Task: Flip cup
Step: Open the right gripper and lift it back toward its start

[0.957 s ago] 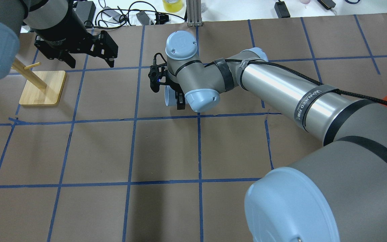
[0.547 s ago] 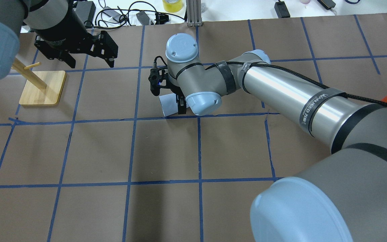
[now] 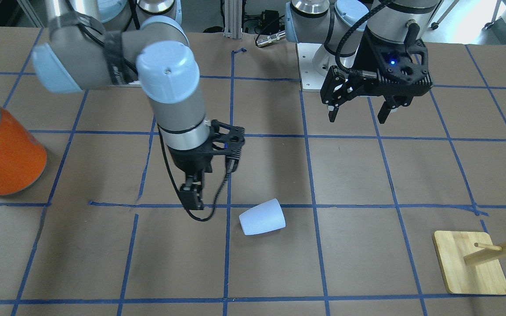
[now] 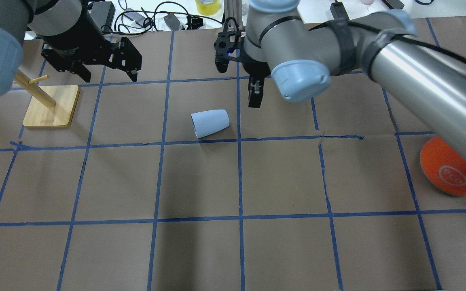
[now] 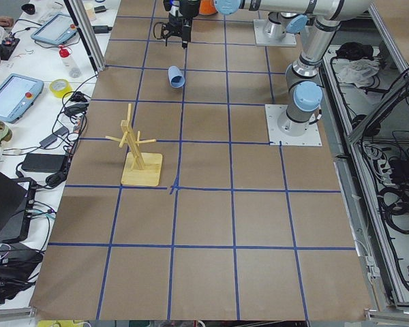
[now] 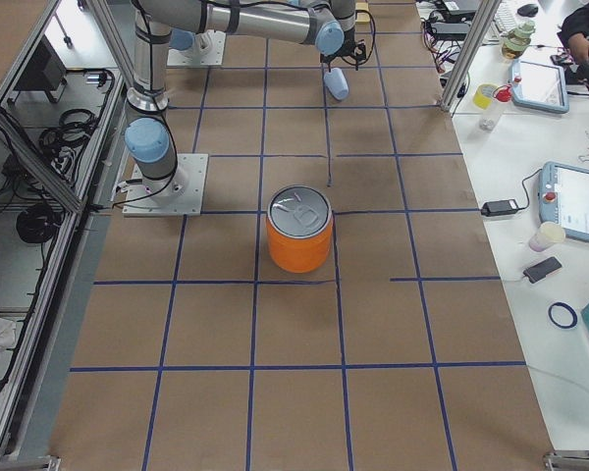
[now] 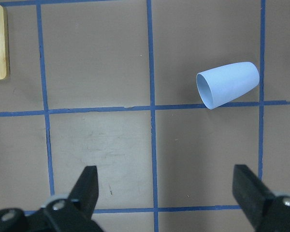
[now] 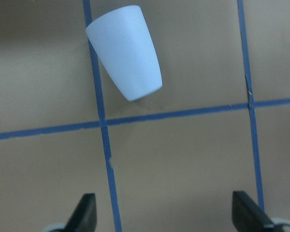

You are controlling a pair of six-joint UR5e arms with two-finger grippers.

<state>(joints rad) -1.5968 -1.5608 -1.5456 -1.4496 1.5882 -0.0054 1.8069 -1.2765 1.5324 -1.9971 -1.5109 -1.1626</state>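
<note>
The cup (image 4: 210, 123) is found lying on its side on the table (image 4: 281, 173), just left of centre in the overhead view, untouched. The right gripper (image 8: 166, 217) is held wide and empty nearby. The left gripper (image 4: 109, 72), at upper left, is likewise wide. Rolling is judged likely if the tapered wall is nudged off-centre.

Smooth, matt pale plastic for the cup (image 4: 210, 123). Matt brown paper over the table (image 4: 281, 178), crossed with blue tape (image 4: 240, 182). Pale bare wood for the stand (image 4: 51, 106). Smooth orange canister (image 6: 299, 245), silvery metal lid (image 6: 299, 209).
</note>
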